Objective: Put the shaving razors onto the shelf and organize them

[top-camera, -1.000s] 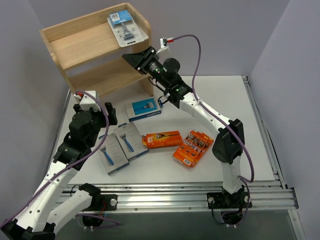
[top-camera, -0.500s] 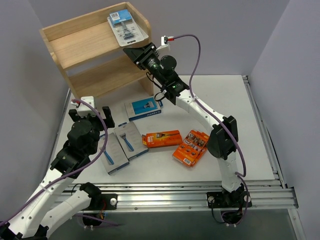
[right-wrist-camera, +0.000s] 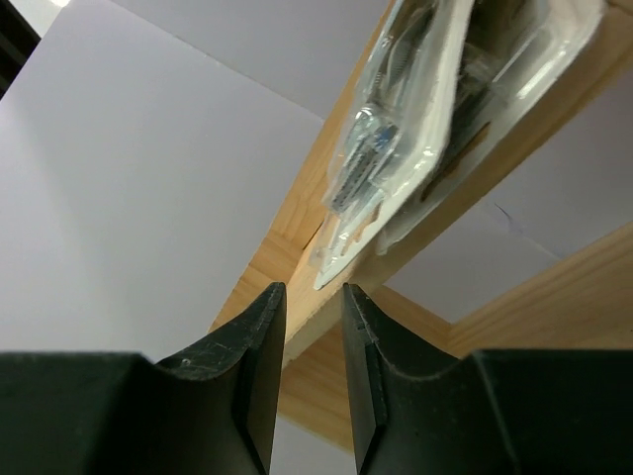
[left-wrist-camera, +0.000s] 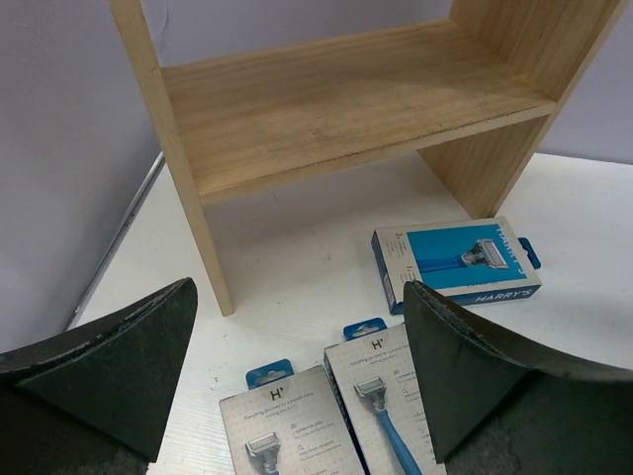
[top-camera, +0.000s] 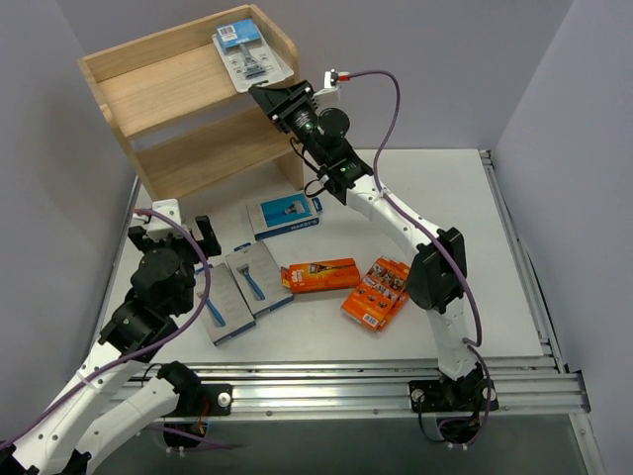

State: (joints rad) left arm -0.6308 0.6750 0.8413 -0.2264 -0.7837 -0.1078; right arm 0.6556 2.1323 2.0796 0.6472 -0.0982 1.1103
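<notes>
Pale lilac walls close in a white table (top-camera: 445, 198), and the shelf (top-camera: 158, 89) stands at the upper left of the overhead view, its lower tier bare.

Your right arm reaches up to the shelf's right end. Your left arm hangs low at the left of the frame.

Five packs lie flat on the table. Two grey-and-blue boxes (top-camera: 237, 292) sit side by side under the left arm. A blue box (top-camera: 285, 215) lies just beyond them, and two orange boxes (top-camera: 319, 274) lie toward the centre.

Only two overlapping clear blister packs are on the top tier. They are tilted, with their near edges over the raised rim.

The right gripper (top-camera: 269, 96) sits just under that overhang. Its fingers (right-wrist-camera: 252, 376) are a narrow slit apart with nothing between them.

The step looks like seating those packs. Push them gently along their long edges, not upward, because a lift at the lip could tip them off the rim. Keep them at the right end so the tier has room for the rest.

The left gripper (left-wrist-camera: 297, 297) is spread wide and empty above the grey-and-blue boxes. Bring it down square over one box's narrow width before you close.
</notes>
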